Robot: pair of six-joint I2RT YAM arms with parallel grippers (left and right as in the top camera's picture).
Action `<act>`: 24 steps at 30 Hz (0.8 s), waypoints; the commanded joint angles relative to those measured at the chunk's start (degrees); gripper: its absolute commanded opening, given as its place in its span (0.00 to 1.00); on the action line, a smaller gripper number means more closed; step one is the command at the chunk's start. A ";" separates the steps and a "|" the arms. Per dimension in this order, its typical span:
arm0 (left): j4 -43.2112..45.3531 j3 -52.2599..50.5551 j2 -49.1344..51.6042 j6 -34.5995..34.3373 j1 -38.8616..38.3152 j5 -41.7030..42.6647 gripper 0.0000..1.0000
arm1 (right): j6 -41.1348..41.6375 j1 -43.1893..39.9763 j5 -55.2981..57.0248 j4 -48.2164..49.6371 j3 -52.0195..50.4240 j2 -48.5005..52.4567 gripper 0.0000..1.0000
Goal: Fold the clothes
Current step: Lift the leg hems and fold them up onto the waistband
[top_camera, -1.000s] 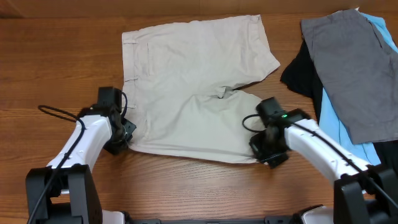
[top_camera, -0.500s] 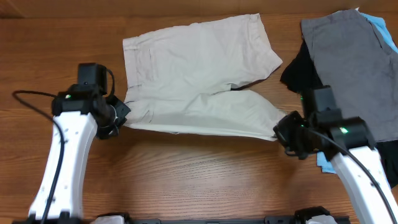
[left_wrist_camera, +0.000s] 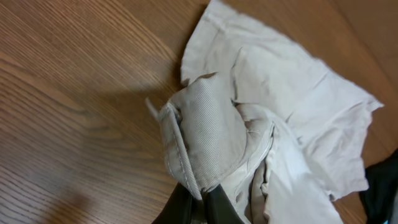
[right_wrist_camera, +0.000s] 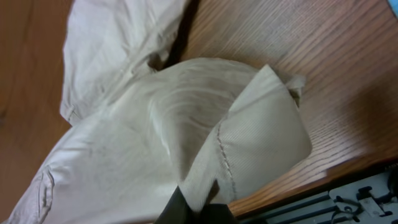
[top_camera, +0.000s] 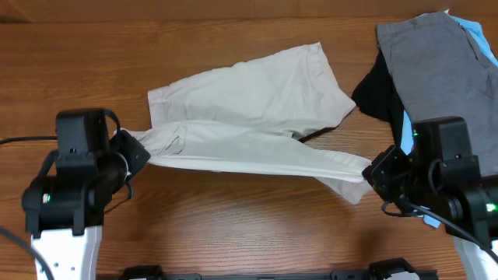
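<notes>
The beige khaki shorts (top_camera: 257,101) lie across the middle of the table, their near half lifted and stretched between my two grippers. My left gripper (top_camera: 132,152) is shut on the waistband corner (left_wrist_camera: 205,143) at the left. My right gripper (top_camera: 373,171) is shut on the leg hem (right_wrist_camera: 261,137) at the right. The far half of the shorts still rests on the wood. A grey garment (top_camera: 443,85), a black one (top_camera: 377,89) and a light-blue one (top_camera: 475,35) are piled at the right.
The wooden table (top_camera: 249,225) shows in front of the shorts. The garment pile sits close to my right arm. The table's front edge (right_wrist_camera: 348,162) shows in the right wrist view.
Both grippers have risen and moved apart while holding the shorts' near edge, which now hangs taut above the table. The shorts' far half has shifted and bunched slightly.
</notes>
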 commanded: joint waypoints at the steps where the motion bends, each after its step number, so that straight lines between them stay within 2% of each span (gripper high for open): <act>1: 0.46 1.68 -1.60 1.75 2.27 -17.57 0.04 | -4.24 -2.64 14.49 -1.44 3.41 -1.20 0.04; 7: -0.39 1.57 2.78 0.76 2.27 -17.53 0.04 | -14.19 -2.64 14.47 6.12 3.45 4.87 0.04; 14: 0.72 1.55 11.72 -2.69 2.27 -17.77 0.04 | -18.64 -2.64 14.49 15.54 3.45 17.55 0.04; 17: 5.86 1.55 19.50 -3.48 2.27 -17.92 0.04 | -20.65 -2.64 14.49 26.21 3.48 25.83 0.04; 24: 17.68 1.55 30.91 -3.69 2.27 -17.84 0.05 | -23.02 -2.64 14.43 41.57 3.48 33.53 0.04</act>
